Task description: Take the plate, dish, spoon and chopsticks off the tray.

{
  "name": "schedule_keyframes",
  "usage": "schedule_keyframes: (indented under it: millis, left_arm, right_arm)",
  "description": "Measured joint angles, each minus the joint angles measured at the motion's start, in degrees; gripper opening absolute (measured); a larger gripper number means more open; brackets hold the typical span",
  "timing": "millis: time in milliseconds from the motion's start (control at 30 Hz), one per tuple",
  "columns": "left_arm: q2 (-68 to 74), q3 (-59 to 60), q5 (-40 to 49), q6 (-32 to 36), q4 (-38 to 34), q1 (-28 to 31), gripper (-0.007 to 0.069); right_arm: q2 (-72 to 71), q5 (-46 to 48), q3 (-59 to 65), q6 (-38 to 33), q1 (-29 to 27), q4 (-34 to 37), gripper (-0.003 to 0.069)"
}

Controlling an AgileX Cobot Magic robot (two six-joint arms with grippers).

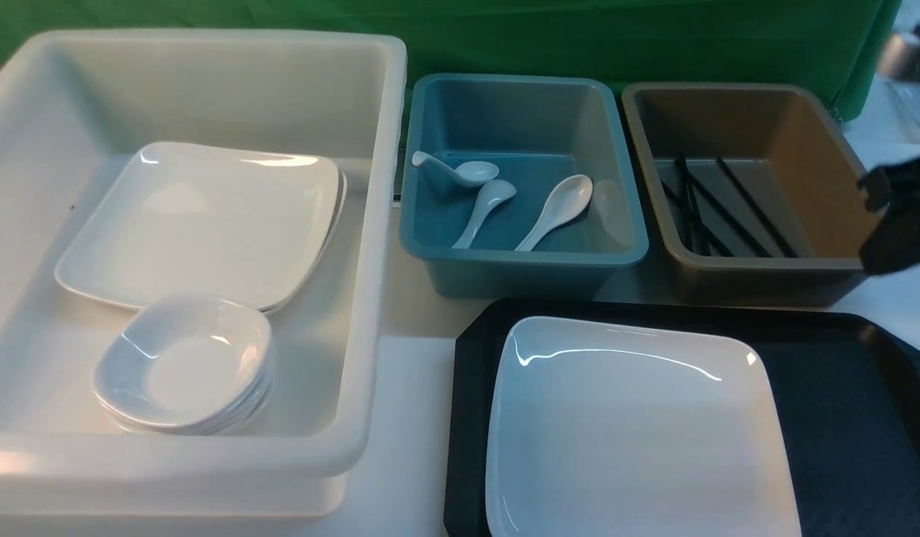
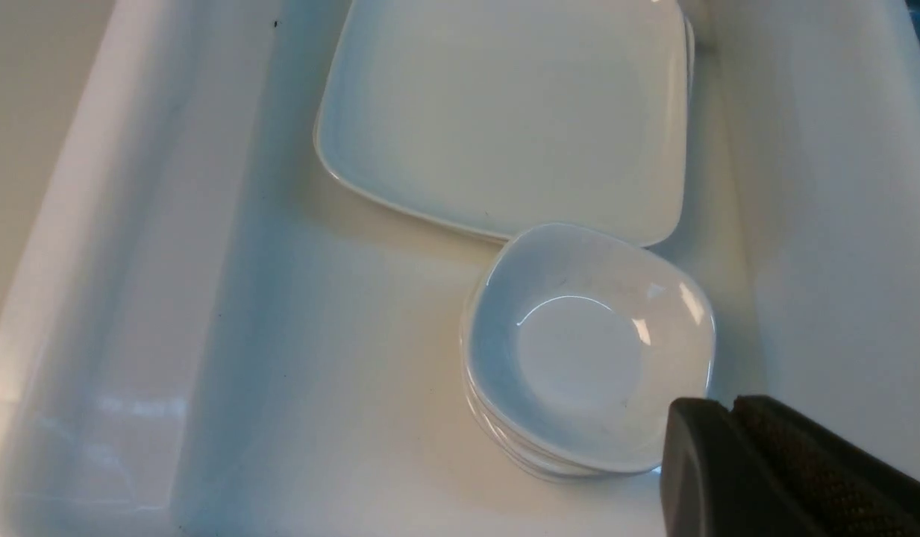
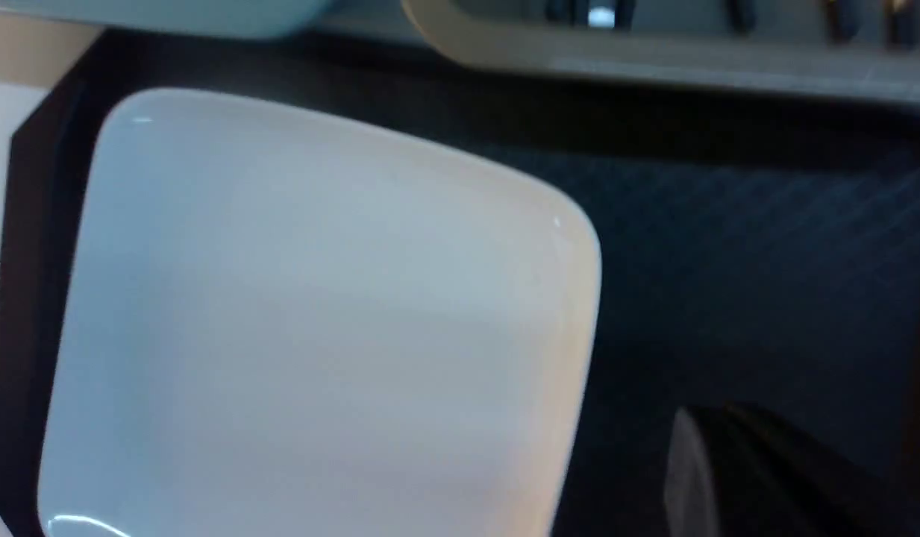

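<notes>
— Where do we find the plate?
— We see the plate (image 1: pixel 639 425) lying flat on the left part of the black tray (image 1: pixel 840 388), near edge of the counter (image 1: pixel 415 418).
— And around it?
— Behind the tray stand a blue tub (image 1: pixel 519 112) and a brown tub (image 1: pixel 803 127). The spoon (image 1: pixel 556 211) lies in the blue one beside two smaller spoons (image 1: pixel 486 211); the chopsticks (image 1: pixel 721 209) lie among other black sticks in the brown one. To the left, a large white tub (image 1: pixel 206 67) holds stacked square plates (image 1: pixel 206 224) and a stack of small bowls (image 1: pixel 183 365). A green cloth (image 1: pixel 579 37) hangs at the back.
— Our claws?
— The left claw (image 2: pixel 728 418) hangs over the white tub, fingers pressed together, gripping nothing. The right claw (image 1: pixel 896 216) sits blurred by the brown tub's right wall, above the tray's bare side, fingers together too.
</notes>
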Motion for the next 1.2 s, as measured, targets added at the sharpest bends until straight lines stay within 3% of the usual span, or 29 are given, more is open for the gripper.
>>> schedule_keyframes:
  millis: [167,200,233,267,300,367,433,767,833,867,900,933,967,1200]
  left_arm:
    - [0.0,0.0,0.0,0.2,0.0,0.0,0.0015]
    - [0.0,0.0,-0.1,0.2,-0.1,0.0,0.0015]
    - [0.0,0.0,-0.2,0.2,-0.1,0.0,0.0015]
    - [0.0,0.0,-0.2,0.2,-0.1,0.0,0.0015]
    - [0.0,0.0,-0.4,0.2,-0.1,0.0,0.0015]
    - [0.0,0.0,-0.4,0.2,-0.1,0.0,0.0015]
    - [0.0,0.0,-0.4,0.3,-0.1,0.0,0.0015]
    - [0.0,0.0,-0.4,0.7,-0.1,0.0,0.0015]
    - [0.0,0.0,-0.4,0.8,-0.1,0.0,0.0015]
    - [0.0,0.0,-0.4,0.8,-0.1,0.0,0.0015]
    - [0.0,0.0,-0.4,0.8,-0.1,0.0,0.0015]
    - [0.0,0.0,-0.4,0.9,-0.1,0.0,0.0015]
    - [0.0,0.0,-0.4,0.9,-0.1,0.0,0.0015]
    - [0.0,0.0,-0.4,0.9,0.0,0.0,0.0015]
  right_arm:
    - [3.6,-7.7,8.1,-4.2,-2.4,5.7,0.0211]
    - [6.2,-9.5,9.1,-5.4,-2.5,7.1,0.0325]
    - [7.5,-10.4,9.2,-6.1,-2.5,7.9,0.0385]
    - [7.8,-10.4,9.2,-6.3,-2.5,8.1,0.0385]
    - [10.0,-11.7,9.2,-7.0,-2.5,9.4,0.0455]
    - [13.2,-13.2,8.8,-8.7,-2.3,11.0,0.0521]
    - [15.6,-13.9,8.1,-9.7,-1.6,11.8,0.0541]
    - [21.7,-16.1,4.1,-12.4,3.9,13.6,0.0547]
    - [21.9,-16.1,4.0,-12.4,4.9,13.7,0.0505]
    - [22.0,-16.2,4.0,-12.6,5.4,13.5,0.0442]
    - [22.0,-16.2,4.0,-12.7,5.5,13.2,0.0442]
    - [22.0,-16.6,4.0,-13.3,5.8,12.9,0.0379]
    - [22.2,-16.4,4.0,-15.1,6.2,12.7,0.0263]
    - [21.4,-14.6,4.0,-15.6,7.2,14.5,0.0206]
